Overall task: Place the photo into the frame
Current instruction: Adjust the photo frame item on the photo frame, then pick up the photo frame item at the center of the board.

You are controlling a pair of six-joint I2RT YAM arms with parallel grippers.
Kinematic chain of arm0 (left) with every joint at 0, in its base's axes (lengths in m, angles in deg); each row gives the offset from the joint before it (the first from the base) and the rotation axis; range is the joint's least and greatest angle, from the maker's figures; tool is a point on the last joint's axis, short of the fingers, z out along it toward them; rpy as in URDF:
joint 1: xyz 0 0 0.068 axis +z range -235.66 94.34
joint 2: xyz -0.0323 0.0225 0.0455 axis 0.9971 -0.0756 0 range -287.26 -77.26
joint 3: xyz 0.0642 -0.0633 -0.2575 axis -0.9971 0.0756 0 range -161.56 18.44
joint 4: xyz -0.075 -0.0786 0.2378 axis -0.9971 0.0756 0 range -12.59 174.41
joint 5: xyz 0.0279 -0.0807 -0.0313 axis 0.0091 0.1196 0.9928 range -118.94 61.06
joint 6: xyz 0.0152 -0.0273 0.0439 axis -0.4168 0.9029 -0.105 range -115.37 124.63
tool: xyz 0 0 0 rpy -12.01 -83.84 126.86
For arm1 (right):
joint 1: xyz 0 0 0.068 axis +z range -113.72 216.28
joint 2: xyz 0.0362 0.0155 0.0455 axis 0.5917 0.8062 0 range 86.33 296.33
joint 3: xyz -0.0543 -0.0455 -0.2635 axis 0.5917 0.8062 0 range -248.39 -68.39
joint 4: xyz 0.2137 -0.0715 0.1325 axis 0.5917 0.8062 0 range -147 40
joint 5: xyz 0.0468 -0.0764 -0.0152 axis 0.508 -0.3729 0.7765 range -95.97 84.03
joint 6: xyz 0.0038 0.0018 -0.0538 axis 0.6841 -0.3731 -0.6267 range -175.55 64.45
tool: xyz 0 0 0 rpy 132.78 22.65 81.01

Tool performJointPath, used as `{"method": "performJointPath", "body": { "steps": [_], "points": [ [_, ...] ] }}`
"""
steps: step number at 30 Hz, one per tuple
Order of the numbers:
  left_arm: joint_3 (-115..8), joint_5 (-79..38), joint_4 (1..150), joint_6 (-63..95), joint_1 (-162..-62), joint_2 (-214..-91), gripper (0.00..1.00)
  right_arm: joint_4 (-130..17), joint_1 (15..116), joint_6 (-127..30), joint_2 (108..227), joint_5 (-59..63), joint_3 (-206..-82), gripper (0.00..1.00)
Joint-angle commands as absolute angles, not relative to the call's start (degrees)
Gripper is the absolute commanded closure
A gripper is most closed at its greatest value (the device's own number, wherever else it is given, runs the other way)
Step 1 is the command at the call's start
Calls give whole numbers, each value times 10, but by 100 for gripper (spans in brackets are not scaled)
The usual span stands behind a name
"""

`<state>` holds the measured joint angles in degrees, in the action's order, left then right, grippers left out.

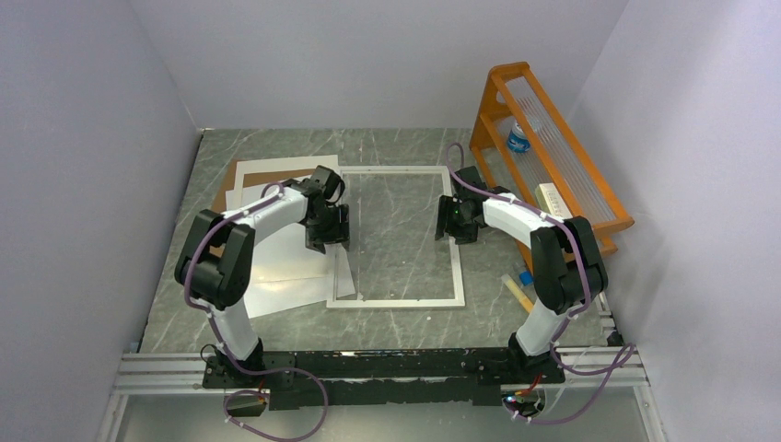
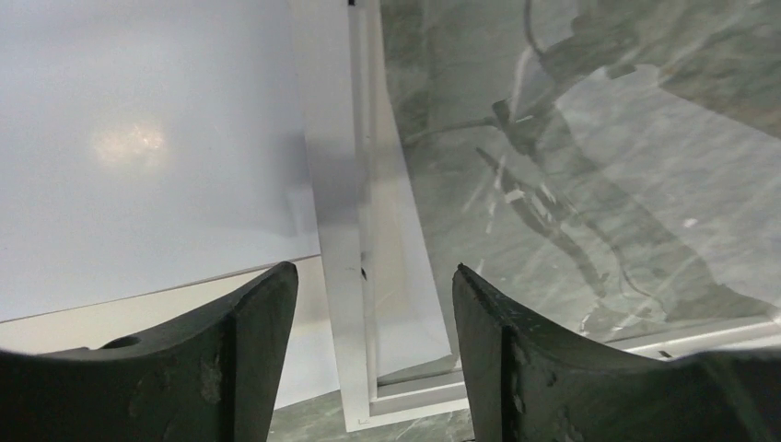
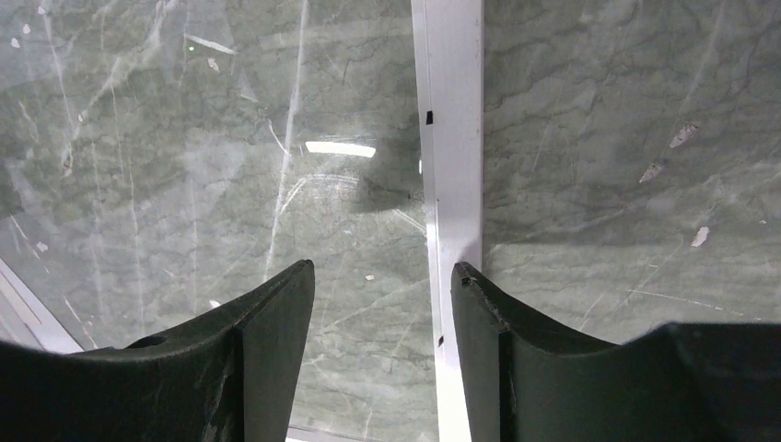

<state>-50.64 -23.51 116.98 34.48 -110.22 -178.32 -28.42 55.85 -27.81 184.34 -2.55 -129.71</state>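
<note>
Left tool (image 2: 373,269) right under my lens: fingers spread wide, nothing between them, hanging over the left rail of the frame (image 2: 361,184). Just beside that rail lies a pale glossy sheet, which I take for the photo (image 2: 138,138), white side up on the table (image 1: 414,143) and not in the frame yet. Right tool (image 3: 382,267) is parted too and empty, poised above the opposite rail.

The risk as I read it: that sheet is flat and slick, so a pinch at its edge could skate it under the rail or crease a corner. There's another sheet beneath it, so I might lift two at once. A finger dropping onto the glass could nudge the whole frame.

Room to move: the frame's middle is open, and so is the marble in front of it. The card mat (image 1: 247,170) crowds the far left, and the orange rack (image 1: 553,138) hems in the right arm.
</note>
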Motion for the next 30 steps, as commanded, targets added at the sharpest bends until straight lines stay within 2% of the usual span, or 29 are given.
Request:
{"method": "performJointPath", "body": {
  "steps": [1,9,14,20,23,30],
  "points": [
    [-532,-223,1155,345,-1069,-1737,29,-272,561,-260,1822,-22,-1307,41],
    [-595,-230,1173,292,-921,-1766,26,-270,557,-254,1781,-81,-1304,40],
    [-695,-226,1187,268,-808,-1829,26,-281,549,-248,1757,-96,-1298,40],
    [-783,-144,1224,277,-683,-1918,27,-296,547,-259,1766,-64,-1330,39],
    [-803,-94,1222,274,-654,-1947,29,-298,547,-262,1794,-22,-1370,39],
    [-754,-167,1261,255,-642,-1951,25,-290,552,-250,1826,37,-1441,39]
  ]
}}
